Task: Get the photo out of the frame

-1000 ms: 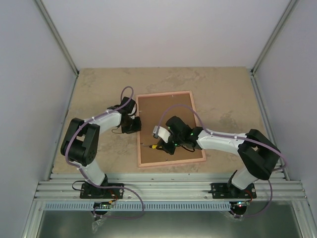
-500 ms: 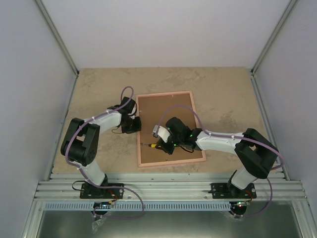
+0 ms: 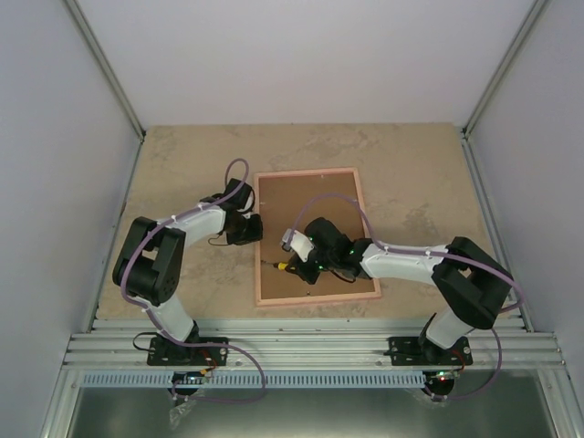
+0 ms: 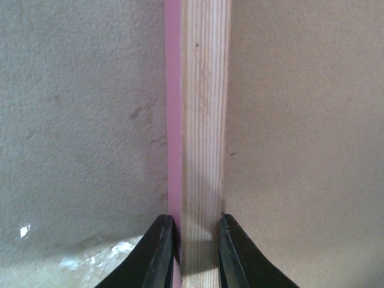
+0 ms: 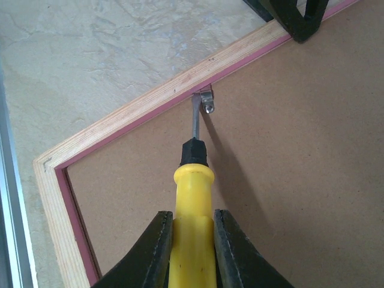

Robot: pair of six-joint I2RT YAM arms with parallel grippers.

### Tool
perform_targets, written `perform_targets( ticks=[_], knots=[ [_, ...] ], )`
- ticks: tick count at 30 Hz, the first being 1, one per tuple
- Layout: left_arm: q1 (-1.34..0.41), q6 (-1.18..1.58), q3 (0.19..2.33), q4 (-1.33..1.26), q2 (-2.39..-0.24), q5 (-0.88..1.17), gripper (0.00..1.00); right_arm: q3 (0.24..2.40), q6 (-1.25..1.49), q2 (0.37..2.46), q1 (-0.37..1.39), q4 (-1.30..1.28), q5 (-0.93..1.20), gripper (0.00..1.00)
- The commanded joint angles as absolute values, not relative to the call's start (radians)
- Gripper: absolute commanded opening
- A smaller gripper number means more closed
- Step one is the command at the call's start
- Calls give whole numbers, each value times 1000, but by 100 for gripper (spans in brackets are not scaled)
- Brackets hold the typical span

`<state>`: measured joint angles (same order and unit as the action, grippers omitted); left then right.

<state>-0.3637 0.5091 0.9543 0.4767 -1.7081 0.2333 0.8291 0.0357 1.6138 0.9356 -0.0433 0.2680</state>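
The frame [image 3: 307, 172] lies face down on the table, its tan wood rail [image 4: 204, 120] with a pink edge running around the brown backing board [image 3: 315, 205]. The photo is hidden under that board. My left gripper [image 3: 252, 228] is shut on the frame's left rail, one finger on each side [image 4: 197, 252]. My right gripper [image 5: 191, 252] is shut on a yellow-handled screwdriver [image 5: 192, 210]. The screwdriver's steel tip touches a small metal clip [image 5: 207, 101] where the board meets the left rail. In the top view the right gripper [image 3: 297, 265] hovers over the board's lower left part.
Beige stone-patterned tabletop [image 3: 182, 164] surrounds the frame. Grey walls close in the left, right and back. An aluminium rail bed [image 3: 310, 347] runs along the near edge by the arm bases. Purple cables loop over both arms. My left fingers [image 5: 297, 18] show in the right wrist view.
The right gripper with the screwdriver has edged slightly up and left toward the left rail. The frame has shifted a touch to the right. The left gripper keeps its hold.
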Motion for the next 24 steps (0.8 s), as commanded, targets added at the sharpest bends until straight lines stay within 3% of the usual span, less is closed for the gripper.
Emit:
perform_targets(
  ticks=[1, 13, 24],
  knots=[
    [-392, 528, 916, 446, -1728, 308, 7, 798, 101, 1591, 933, 45, 139, 1],
    [-394, 534, 904, 446, -1710, 281, 6, 781, 156, 1555, 934, 11, 16, 0],
    [-394, 534, 906, 443, -1706, 269, 6, 792, 86, 1479, 957, -44, 137, 0]
  ],
)
